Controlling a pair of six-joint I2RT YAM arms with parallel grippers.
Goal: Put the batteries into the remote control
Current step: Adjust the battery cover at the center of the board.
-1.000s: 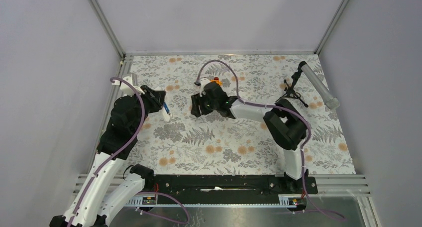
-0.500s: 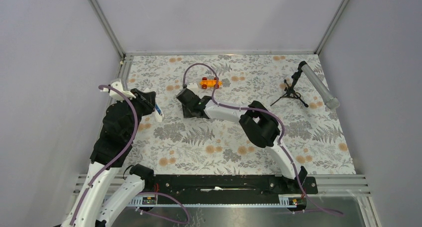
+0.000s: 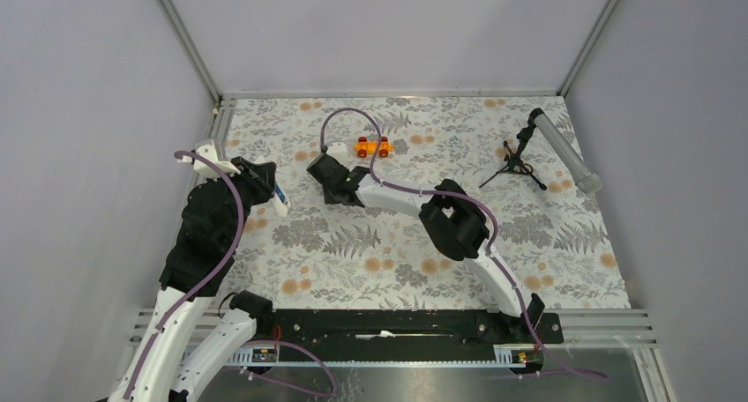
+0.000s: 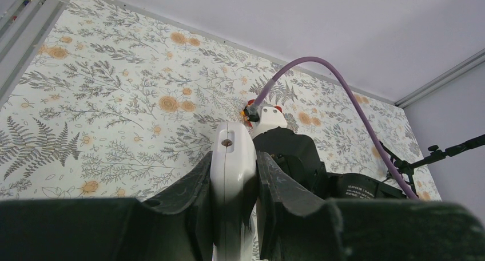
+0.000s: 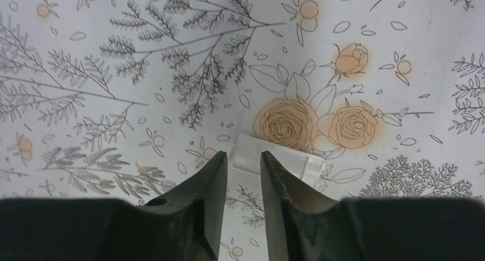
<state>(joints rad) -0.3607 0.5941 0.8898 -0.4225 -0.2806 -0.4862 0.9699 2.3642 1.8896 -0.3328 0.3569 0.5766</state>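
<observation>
Top external view: the left gripper (image 3: 270,187) is up at about 10 o'clock on the flowered mat (image 3: 397,261), clamped on the white remote (image 3: 281,201). The remote sticks out from the fingers toward the middle, lifted off the mat. From the left wrist, the remote (image 4: 231,178) stands edge-on between the two dark fingers (image 4: 197,186), pinched on both sides, with a small screw hole near its far end.

The right gripper (image 3: 329,180) reaches across to about 11 o'clock, close to the left one but not touching it. From the right wrist, the right gripper (image 5: 244,158) points down with its jaws a narrow slit apart and nothing between them, over a small pale flat piece (image 5: 294,163) lying on the mat.

An orange toy car (image 3: 373,145) sits at 12 o'clock, and a grey tube on a black tripod (image 3: 564,155) at 2 o'clock.
</observation>
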